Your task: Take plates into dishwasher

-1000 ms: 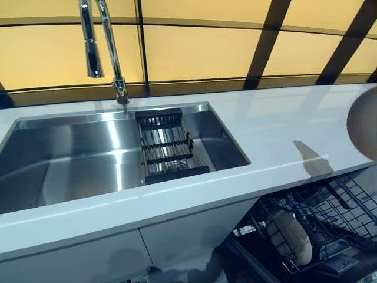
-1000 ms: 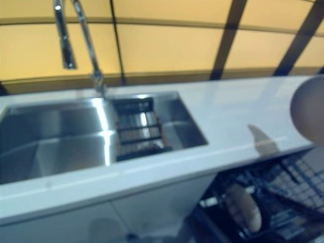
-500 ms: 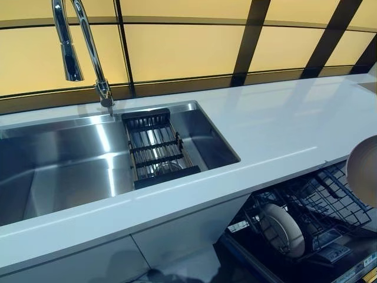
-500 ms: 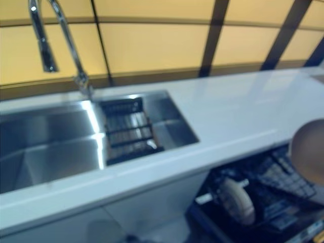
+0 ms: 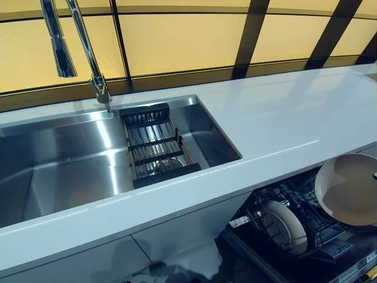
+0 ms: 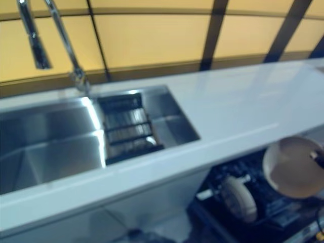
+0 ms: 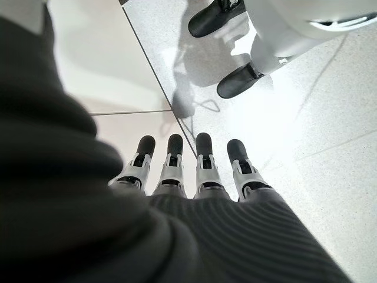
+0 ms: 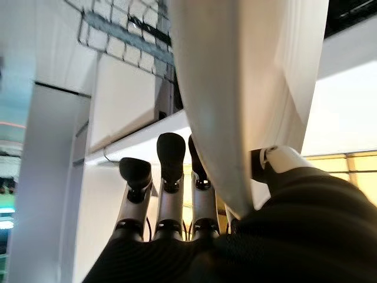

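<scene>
— What does the room look like around the robot?

— A long white countertop (image 5: 283, 124) runs under a wall of amber panels (image 5: 177, 38) split by dark strips. A steel sink (image 5: 65, 165) is set into it, with a tall chrome faucet (image 5: 88, 53) behind and a dark drain rack (image 5: 154, 152) lying in the basin's right part.

— And the plates?

— Below the counter's edge the dishwasher's wire rack (image 5: 294, 206) stands pulled out, with one pale plate (image 5: 285, 227) upright on edge in it. A second, the held plate (image 5: 347, 188), hangs tilted above the rack at the right.

— Who has it?

— The right hand (image 8: 171, 194): thumb on one face, fingers against the other, pinching its rim.

— The other hand?

— The left hand (image 7: 188, 177) hangs over the speckled floor (image 7: 330, 118), fingers straight, carrying nothing.
</scene>
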You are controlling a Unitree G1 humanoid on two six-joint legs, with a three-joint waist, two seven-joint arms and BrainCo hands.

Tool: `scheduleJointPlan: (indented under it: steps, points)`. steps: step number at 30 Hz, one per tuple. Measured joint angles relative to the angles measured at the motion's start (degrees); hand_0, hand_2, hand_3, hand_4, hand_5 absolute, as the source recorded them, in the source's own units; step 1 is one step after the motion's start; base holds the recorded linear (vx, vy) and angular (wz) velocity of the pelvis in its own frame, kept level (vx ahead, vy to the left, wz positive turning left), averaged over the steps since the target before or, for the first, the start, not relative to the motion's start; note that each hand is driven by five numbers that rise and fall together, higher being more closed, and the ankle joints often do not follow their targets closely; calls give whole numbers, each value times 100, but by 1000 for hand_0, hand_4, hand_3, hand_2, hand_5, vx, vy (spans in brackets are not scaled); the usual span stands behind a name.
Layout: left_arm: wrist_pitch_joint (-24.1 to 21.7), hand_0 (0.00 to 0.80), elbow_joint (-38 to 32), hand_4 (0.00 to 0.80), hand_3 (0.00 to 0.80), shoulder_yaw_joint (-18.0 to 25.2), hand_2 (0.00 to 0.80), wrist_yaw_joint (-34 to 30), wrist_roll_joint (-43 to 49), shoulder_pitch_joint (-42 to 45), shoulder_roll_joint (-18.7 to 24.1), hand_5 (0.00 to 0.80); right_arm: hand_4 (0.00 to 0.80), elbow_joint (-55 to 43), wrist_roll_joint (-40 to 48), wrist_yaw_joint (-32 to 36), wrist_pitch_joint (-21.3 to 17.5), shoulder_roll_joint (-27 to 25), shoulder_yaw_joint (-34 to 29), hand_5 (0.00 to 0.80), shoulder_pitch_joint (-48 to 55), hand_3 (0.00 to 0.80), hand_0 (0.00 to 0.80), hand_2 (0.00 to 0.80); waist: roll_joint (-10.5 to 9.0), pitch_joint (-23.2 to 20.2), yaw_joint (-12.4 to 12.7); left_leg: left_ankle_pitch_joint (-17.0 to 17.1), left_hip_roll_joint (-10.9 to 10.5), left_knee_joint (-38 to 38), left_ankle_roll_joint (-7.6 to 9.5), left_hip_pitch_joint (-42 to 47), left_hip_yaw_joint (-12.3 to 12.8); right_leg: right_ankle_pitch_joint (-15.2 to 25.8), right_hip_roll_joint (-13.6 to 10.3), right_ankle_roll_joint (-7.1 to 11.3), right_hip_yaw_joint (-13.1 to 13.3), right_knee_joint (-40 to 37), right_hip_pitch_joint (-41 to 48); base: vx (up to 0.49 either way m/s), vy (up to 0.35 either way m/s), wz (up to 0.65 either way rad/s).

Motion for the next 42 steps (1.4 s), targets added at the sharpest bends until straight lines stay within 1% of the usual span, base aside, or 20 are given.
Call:
scheduleJointPlan:
  steps: [6,13,18,21,28,32,35,42]
  points:
    - [-10,0,-37,0,0,-2,0,0,0,-3,-8,0,800,85,-122,-46,260,208,136,800,-87,800,800,800,160,133,2,0,5,0,-1,1,3,0,4,0,-1,-2,-2,-32,-47,0]
    - [-12,0,-173,0,0,-7,0,1,-4,-15,-5,0,800,427,-223,-142,454,229,338,800,-343,800,800,800,286,284,2,-2,9,0,-2,-65,10,0,3,-1,-19,-3,-83,-64,-37,-1]
    - [-11,0,-223,0,0,-6,0,0,-5,-59,3,0,800,549,-227,-327,480,235,339,800,-357,800,800,800,396,381,-2,3,2,4,0,-121,34,12,-1,-14,-24,4,-144,-48,-22,-3]
    - [-11,0,-278,0,0,-14,0,-1,-9,-170,37,0,800,734,-225,-495,604,238,490,800,-561,800,800,800,456,494,-2,2,0,3,1,-122,44,12,-4,-13,-24,-1,-150,-45,-8,-1]
    - [-8,0,-461,0,0,-31,0,-4,-38,-258,41,0,800,939,-195,-802,810,321,571,800,-903,800,800,800,752,676,-6,-1,0,1,0,-125,48,11,-5,-13,-22,-3,-159,-23,4,0]
    - [-8,0,-474,0,0,-52,0,-4,-83,-261,34,0,800,994,-140,-882,924,401,574,800,-999,800,800,800,878,719,-20,0,0,3,0,-183,57,15,-4,-18,-19,-1,-216,0,0,0]
    - [-13,0,-485,0,0,-57,0,-6,-85,-264,28,0,800,1072,-52,-932,944,432,583,800,-1027,800,800,800,920,740,-9,0,-1,2,0,-190,58,15,-5,-18,-19,-2,-223,0,0,0]
    - [-53,0,-487,0,0,-58,0,-8,-86,-266,-64,0,800,1068,-2,-986,1084,667,623,800,-1120,800,800,800,931,746,-8,-1,0,0,-1,-191,82,15,-6,-18,-19,-5,-231,0,0,0]
